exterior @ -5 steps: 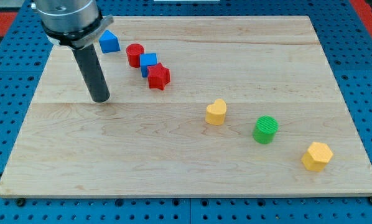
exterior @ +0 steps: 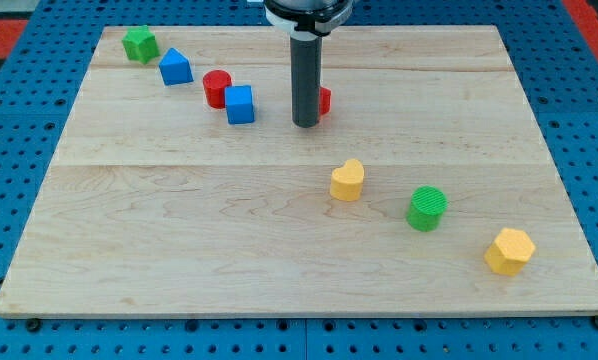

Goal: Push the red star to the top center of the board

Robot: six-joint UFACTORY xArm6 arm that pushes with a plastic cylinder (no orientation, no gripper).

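My tip [exterior: 305,125] down on the light wooden board [exterior: 279,260], in the upper middle part, near the left-right centre. Just behind the dark rod, at its right edge, only a small sliver of the red star [exterior: 324,101], mostly hidden, so the star shape not possible to confirm here. Contact between rod and block: impossible to tell, but very close in any case. No fingers on this arm, only the straight rod, so nothing clenched, nothing let go, nothing grasped.

Judging the progress: seems well advanced. Already about centred between the view's left and right, and in the upper third of the board. Left to do: probably a short push toward the view's top edge. For that, better to have my tip on the lower side of the block, not beside it.

Away to the view's left, a slanting row of a green block [exterior: 139,44], a blue block [exterior: 176,68], a red cylinder [exterior: 216,88] and a blue cube [exterior: 240,104], all apart from the path upward. Toward the view's bottom right, well apart, a yellow heart-shaped block [exterior: 347,180], a green cylinder [exterior: 427,208] and a yellow hexagonal block [exterior: 508,250].
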